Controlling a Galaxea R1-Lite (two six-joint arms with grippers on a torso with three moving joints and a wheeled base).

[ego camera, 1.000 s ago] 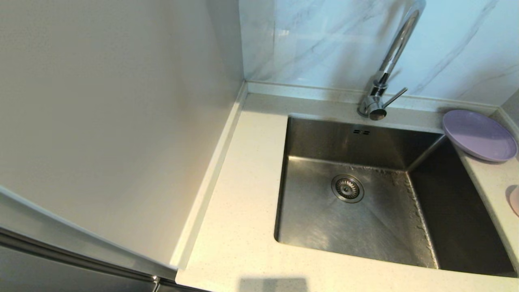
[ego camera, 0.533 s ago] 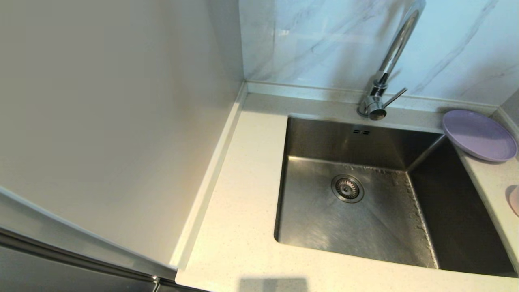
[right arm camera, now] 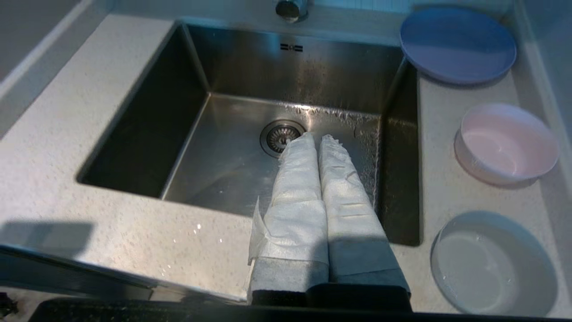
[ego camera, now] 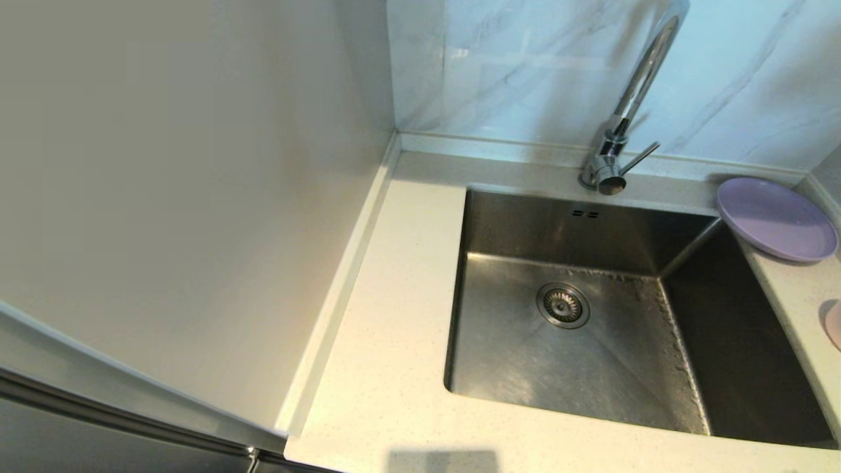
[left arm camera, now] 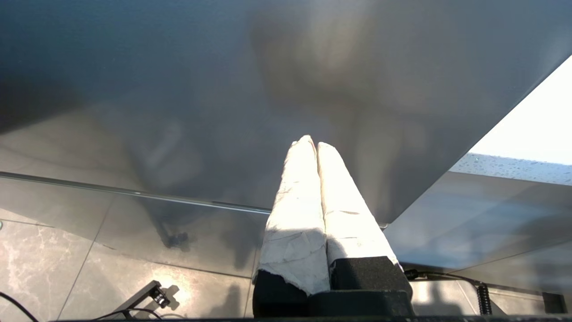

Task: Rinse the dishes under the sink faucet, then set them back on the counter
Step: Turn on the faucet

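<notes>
Right pincer (right arm camera: pixel 312 139): yours, closed on nothing — above the sink (ego camera: pixel 736 341).
Left pincer (left arm camera: pixel 311 143): closed, parked low.
Plate (ego camera: pixel 775 218): flat on the table (ego camera: pixel 387 341), far right corner.
Faucet (ego camera: pixel 624 118): upright; lever points right.

No readable text, labels, brands, numbers or signs in any view.
</notes>
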